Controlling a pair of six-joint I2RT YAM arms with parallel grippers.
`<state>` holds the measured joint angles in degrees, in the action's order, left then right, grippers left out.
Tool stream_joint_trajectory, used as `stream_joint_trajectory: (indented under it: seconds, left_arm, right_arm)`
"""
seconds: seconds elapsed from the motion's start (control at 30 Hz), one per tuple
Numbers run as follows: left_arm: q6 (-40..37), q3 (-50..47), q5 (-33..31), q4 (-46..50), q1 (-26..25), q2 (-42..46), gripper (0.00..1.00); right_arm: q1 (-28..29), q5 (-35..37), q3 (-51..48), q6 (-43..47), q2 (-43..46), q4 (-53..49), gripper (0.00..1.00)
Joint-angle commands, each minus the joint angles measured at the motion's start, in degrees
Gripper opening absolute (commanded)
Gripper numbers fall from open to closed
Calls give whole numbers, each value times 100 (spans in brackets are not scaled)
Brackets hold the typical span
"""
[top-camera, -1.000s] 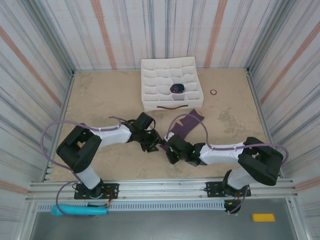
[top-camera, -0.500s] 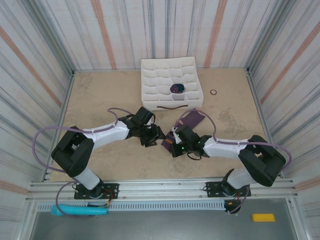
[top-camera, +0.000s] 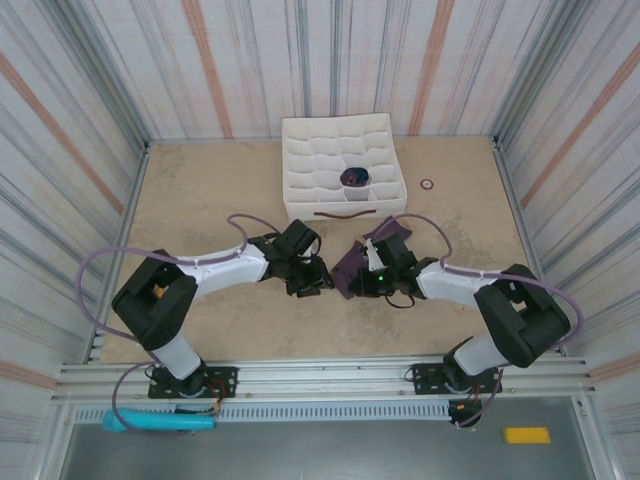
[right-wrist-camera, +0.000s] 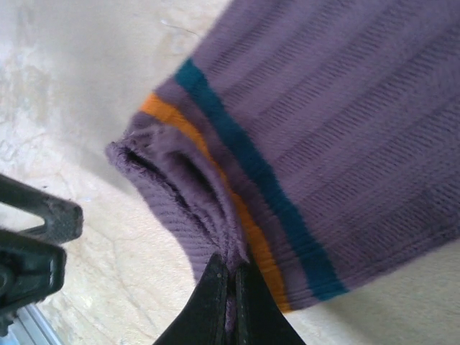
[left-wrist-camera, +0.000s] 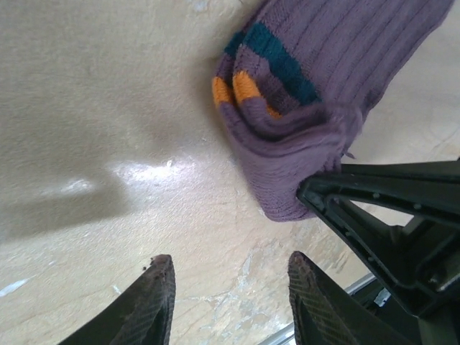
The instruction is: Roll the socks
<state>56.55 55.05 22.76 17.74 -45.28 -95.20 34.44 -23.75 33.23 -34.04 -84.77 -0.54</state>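
Surface (top-camera: pixel 200 200) gives my arms open room to the left and far right; a divided box (top-camera: pixel 296 170) bounds the far side. At centre lie the socks (top-camera: pixel 392 236), long axis running near-left to far-right, folded end toward the left gripper (top-camera: pixel 312 282), whose fingers stand apart and empty. The right gripper (top-camera: pixel 366 284) pinches that fold, hiding the socks' middle.

Socks (top-camera: pixel 391 237) before the compartment box (top-camera: pixel 345 209)

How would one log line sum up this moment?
socks: partly folded | right end effector: pinching socks' fold | left end effector: open, empty, alongside
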Motion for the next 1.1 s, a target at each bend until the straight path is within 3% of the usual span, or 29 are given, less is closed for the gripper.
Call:
stream_joint_trajectory:
  seconds: [0.0,0.17,0.5,1.07]
  left_arm:
    - [-120,176,-161,-31,-69,-198,44]
    - [-109,304,-380,-71,-87,-342,45]
    - [-338,630,-594,142,121,-546,45]
    - [-328,589,-812,-27,270,-834,41]
  right_arm:
    - [-18,-257,169,-129,-316,-219,0]
    - [-13,-306,315,-177,-496,-261,0]
    - [-1,-279,1191,313,-641,-1341,0]
    - [0,-311,1438,518,-1479,-1047,0]
